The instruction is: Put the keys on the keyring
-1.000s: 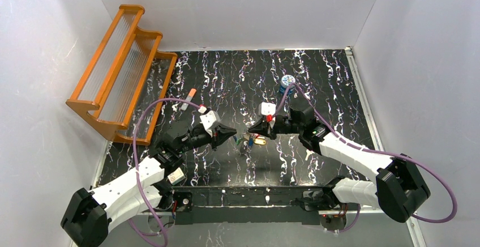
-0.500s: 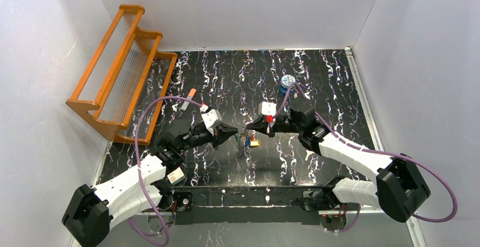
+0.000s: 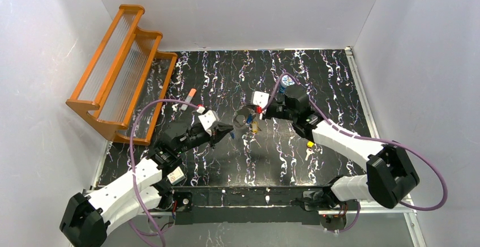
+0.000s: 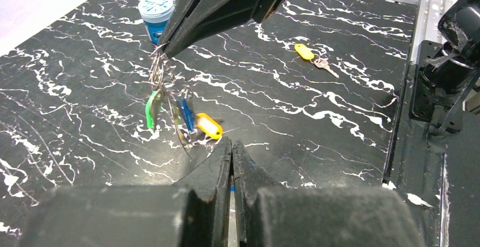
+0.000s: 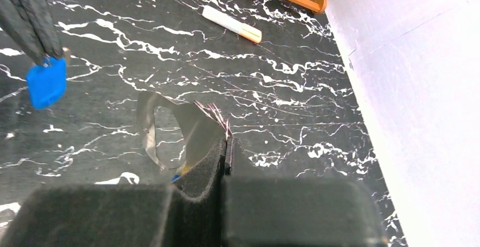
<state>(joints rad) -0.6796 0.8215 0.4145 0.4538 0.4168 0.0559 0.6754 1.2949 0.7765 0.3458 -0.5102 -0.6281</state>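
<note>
My right gripper [image 5: 226, 139] is shut on the keyring [image 5: 150, 128], a thin pale loop held above the table. From the ring hang keys with a green head [image 4: 150, 108], a blue head [image 4: 185, 114] and a yellow head [image 4: 208, 126]. My left gripper [image 4: 232, 143] is shut on a separate blue key [image 5: 46, 82], which hangs from its tips a short way left of the ring. In the top view the left gripper [image 3: 231, 128] and right gripper [image 3: 247, 118] face each other mid-table. Another yellow-headed key [image 4: 310, 54] lies flat on the table by the right arm.
A small round blue tin [image 3: 287, 80] stands behind the right arm. An orange-tipped white tube [image 3: 188, 98] lies at the back left near the orange wooden rack [image 3: 119, 71]. White walls close in the black marbled table [image 3: 226, 71] on three sides.
The right gripper has carried the ring and its hanging keys up and toward the back of the table. The left gripper has drawn back slightly, still holding the blue key.
</note>
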